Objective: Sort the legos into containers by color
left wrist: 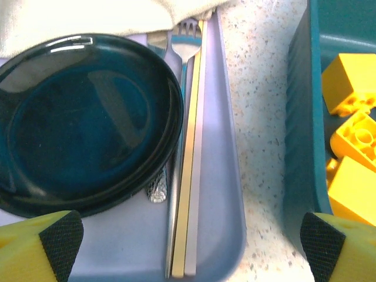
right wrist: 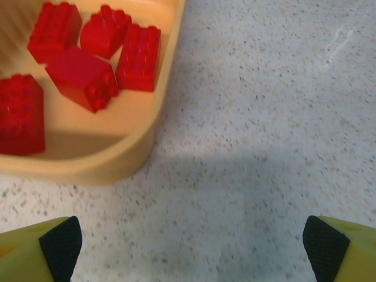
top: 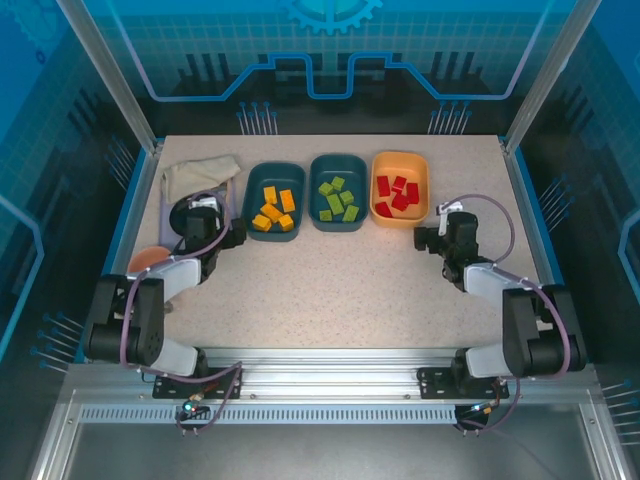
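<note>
Left fingers [left wrist: 59, 241] and right fingers [right wrist: 59, 245] wide apart.

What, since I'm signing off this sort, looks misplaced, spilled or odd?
Nothing stands out: orange-yellow legos sit in the left teal tub, green legos in the middle teal tub, red legos in the orange tub, no colours mixed.

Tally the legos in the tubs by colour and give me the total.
Orange-yellow legos, in the left teal tub: 5
Light green legos, in the middle teal tub: 5, as best the top view shows
Red legos, in the orange tub: 5
Total: 15
</note>
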